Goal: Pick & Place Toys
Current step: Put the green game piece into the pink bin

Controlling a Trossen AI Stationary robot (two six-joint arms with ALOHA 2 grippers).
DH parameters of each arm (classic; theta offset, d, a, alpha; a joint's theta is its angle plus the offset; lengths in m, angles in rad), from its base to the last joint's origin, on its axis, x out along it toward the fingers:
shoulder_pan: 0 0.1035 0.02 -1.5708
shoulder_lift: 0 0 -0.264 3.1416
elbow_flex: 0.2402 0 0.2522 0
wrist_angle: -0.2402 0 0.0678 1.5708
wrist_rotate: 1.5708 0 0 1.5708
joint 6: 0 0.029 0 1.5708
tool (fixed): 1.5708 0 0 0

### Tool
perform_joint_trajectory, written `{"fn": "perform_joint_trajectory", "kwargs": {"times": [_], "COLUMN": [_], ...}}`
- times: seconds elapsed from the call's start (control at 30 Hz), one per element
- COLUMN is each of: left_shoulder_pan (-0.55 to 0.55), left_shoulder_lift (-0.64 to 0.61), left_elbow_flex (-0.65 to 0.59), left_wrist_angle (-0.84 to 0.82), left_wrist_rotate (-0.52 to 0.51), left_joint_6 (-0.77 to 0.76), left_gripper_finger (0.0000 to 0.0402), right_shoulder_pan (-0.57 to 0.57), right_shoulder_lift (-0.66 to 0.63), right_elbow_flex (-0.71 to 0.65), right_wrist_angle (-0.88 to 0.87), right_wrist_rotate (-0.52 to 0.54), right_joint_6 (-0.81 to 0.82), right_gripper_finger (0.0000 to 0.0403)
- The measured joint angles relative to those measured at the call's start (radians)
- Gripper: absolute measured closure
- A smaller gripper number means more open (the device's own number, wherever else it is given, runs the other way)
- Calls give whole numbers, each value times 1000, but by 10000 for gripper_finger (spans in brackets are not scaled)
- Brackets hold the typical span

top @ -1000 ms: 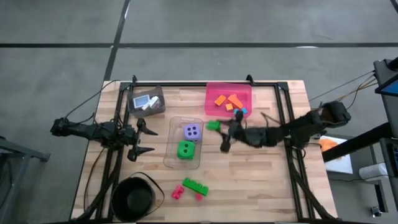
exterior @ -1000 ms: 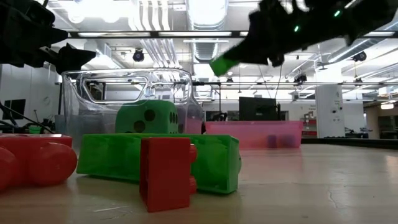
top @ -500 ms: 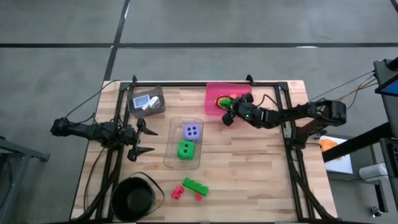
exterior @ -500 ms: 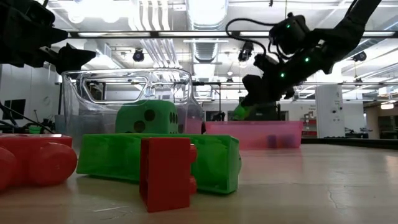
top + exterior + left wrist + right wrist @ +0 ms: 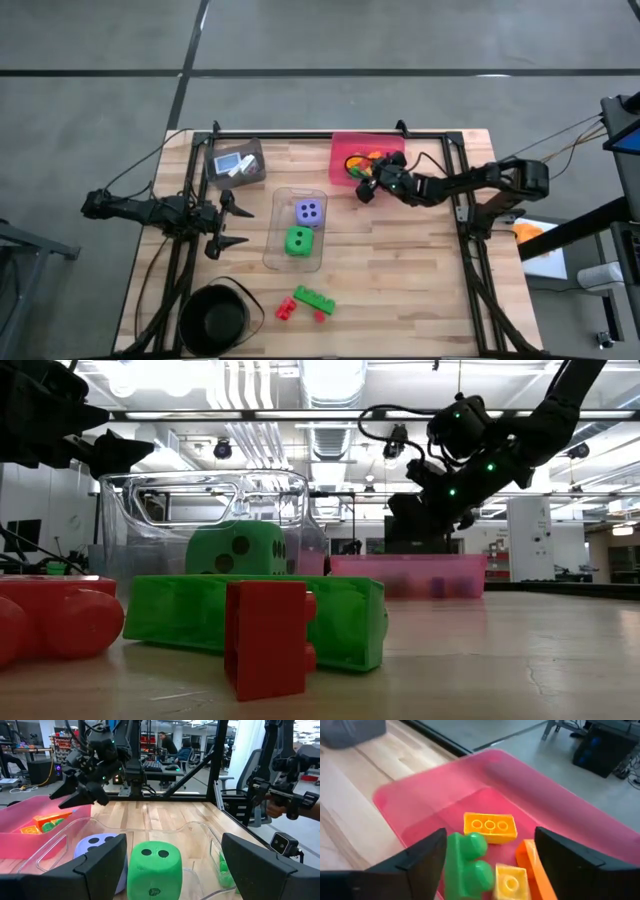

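Change: the right gripper [image 5: 364, 183] carried a small green brick over the desk a moment ago; now its fingers are spread wide and the green brick [image 5: 468, 866] lies in the pink bin [image 5: 340, 150].
Green brick: it rests beside an orange three-stud brick [image 5: 489, 827] and a yellow brick [image 5: 510, 883]; its long way runs toward the gripper, studs to one side.
Right gripper: above the pink bin, at the desk's far edge.
Left gripper [image 5: 228, 224]: spread wide, holding nothing, near the desk's left edge beside the clear bin [image 5: 275, 255].
Dice: a purple die [image 5: 309, 211] and a green die [image 5: 298, 241] sit in the clear bin.
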Motion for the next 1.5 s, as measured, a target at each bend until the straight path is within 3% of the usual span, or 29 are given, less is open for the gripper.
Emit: {"fn": "perform_joint_trajectory", "kwargs": {"times": [0.17,0.33,0.47,0.7,1.0,1.2,1.5], "left_shoulder_pan": [0,0,0,0,0,0,0], "left_shoulder_lift": [0,0,0,0,0,0,0], "left_elbow_flex": [0,0,0,0,0,0,0], "left_wrist_angle": [0,0,0,0,0,0,0], "left_wrist_rotate": [0,0,0,0,0,0,0], "left_joint_6": [0,0,0,0,0,0,0], "left_gripper_finger": [74,74,74,74,74,74,74], "right_shoulder_pan": [3,46,151,430,734,812,831], "right_shoulder_lift": [-33,-54,-52,-37,107,283,461], "right_elbow_flex": [12,40,73,152,348,480,653], "right_wrist_angle": [0,1,-1,-41,-342,-380,-548], "right_wrist_rotate": [-43,-225,-320,-307,-128,-124,-191], "right_joint_6": [17,78,100,156,321,401,508], "right_gripper_finger": [68,63,63,62,62,62,62]}}
